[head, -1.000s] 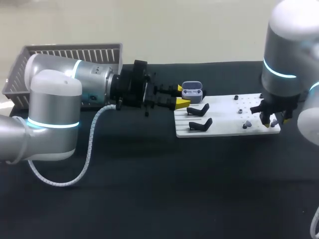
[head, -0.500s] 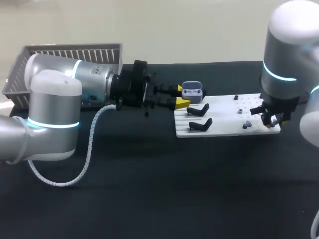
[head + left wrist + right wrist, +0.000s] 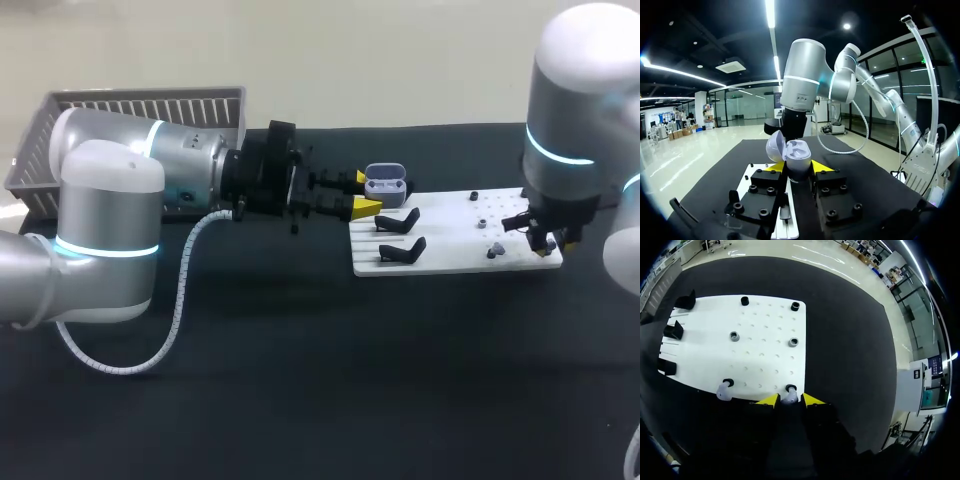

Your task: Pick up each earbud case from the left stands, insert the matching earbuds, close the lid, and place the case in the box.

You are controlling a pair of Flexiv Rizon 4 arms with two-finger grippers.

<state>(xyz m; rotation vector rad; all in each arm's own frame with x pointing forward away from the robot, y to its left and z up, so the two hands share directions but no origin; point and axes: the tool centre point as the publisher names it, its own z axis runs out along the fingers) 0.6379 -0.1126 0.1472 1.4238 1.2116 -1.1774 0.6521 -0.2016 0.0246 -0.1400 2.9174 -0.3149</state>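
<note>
Over board [image 3: 450, 232], left end effector clearly higher

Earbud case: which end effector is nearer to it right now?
Left. The left end effector grips the earbud case; the right end effector is across the white board, at an earbud.

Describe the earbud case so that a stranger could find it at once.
On the black table lies a white board. At its far left corner, the left gripper grips the earbud case from both sides. It is pale, with its lid open; the two stands beside it are black and empty.
</note>
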